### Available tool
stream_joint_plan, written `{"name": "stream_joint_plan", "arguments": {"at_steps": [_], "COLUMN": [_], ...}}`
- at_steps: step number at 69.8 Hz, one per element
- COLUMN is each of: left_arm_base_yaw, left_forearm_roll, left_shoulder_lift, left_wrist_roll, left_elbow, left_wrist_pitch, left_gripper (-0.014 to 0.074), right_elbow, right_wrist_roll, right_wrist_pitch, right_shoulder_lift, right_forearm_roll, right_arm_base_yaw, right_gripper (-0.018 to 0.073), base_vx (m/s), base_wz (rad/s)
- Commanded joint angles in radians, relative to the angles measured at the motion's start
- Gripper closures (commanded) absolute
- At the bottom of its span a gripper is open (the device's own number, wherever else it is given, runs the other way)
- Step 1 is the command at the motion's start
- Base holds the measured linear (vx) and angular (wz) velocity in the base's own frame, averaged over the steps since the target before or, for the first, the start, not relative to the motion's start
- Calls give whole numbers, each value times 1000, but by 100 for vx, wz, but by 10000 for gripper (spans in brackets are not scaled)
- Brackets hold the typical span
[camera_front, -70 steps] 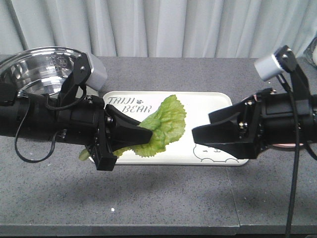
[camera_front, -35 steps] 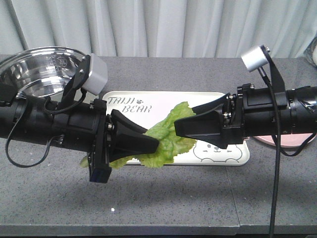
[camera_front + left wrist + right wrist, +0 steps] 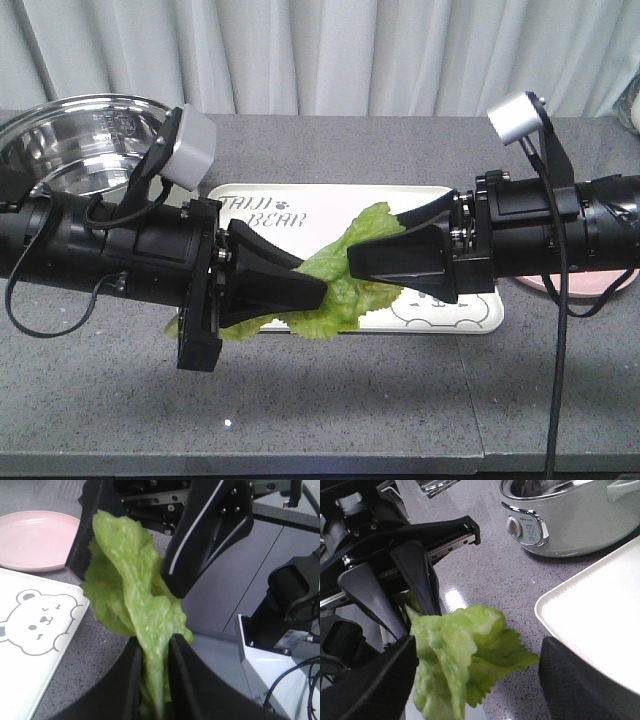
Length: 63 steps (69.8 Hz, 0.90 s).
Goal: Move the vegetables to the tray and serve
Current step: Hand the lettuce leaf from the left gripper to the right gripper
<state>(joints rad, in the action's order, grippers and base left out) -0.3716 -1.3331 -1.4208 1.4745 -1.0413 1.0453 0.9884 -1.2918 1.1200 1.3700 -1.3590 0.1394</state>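
**Front view.** The lettuce leaf (image 3: pixel 340 275) is bright green and ruffled. It is held in the air, overlapping the front edge of the tray (image 3: pixel 320 205) in this view, near the tray's middle. Its lower end trails past that edge on the left. The left gripper (image 3: pixel 318 293) is clamped on the leaf. The right gripper (image 3: pixel 375 245) is spread wide, with one finger behind the leaf's upper end and one in front. A steel cooker (image 3: pixel 70 140) stands off the tray's far left corner. A pink plate (image 3: pixel 575 290) shows just beyond the tray's right end.

**Left wrist view.** The two fingers (image 3: pixel 200 680) pinch the leaf close together at its narrow end. The blade rises from them, folded lengthwise, with a paler rib. Its tip sits between the right gripper's fingers; contact cannot be confirmed. The tray's bear drawing (image 3: pixel 40 622), half hidden in the front view, is fully visible here.

**Right wrist view.** Both fingertips (image 3: pixel 370 680) stand well apart. The crumpled leaf tip hangs between them, over the grey counter (image 3: pixel 510 580) just off the tray's corner. The cooker's control knob is visible only in this view.
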Motion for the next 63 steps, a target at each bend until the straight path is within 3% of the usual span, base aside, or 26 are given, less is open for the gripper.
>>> {"name": "stream_joint_plan", "arguments": {"at_steps": [1,11,26,36,56,63], "left_arm_base_yaw": [-5,-5,-5,-5,-5,-5], "left_forearm_roll": [-100,-105,-105,-105,-105,-105], "left_shoulder_lift": [27,27,27,27,27,27], "left_wrist_roll": [4,4,4,4,4,4], "left_elbow": [-21,-21,-21,-21,-21,-21], "left_wrist_pitch": [20,23,23,23,19,13], "left_gripper": [505,505,505,505,505,505], "right_elbow": [31,31,31,31,31,31], "right_wrist_roll": [-15,-17,-27,-48,-95,-96], "right_wrist_pitch": [22,21,20,20,20,20], "right_shoulder_lift": [-23,-23,-23,-23,-23,-23], "right_forearm_roll": [-71,-72,-76,-86,-86,-86], "right_arm_base_yaw": [1,1,1,1,1,1], "right_gripper": [52,77,192,281,557,570], "base_vx": [0,0,0,0,0,0], "base_wz": [0,0,0,0,0,0]}}
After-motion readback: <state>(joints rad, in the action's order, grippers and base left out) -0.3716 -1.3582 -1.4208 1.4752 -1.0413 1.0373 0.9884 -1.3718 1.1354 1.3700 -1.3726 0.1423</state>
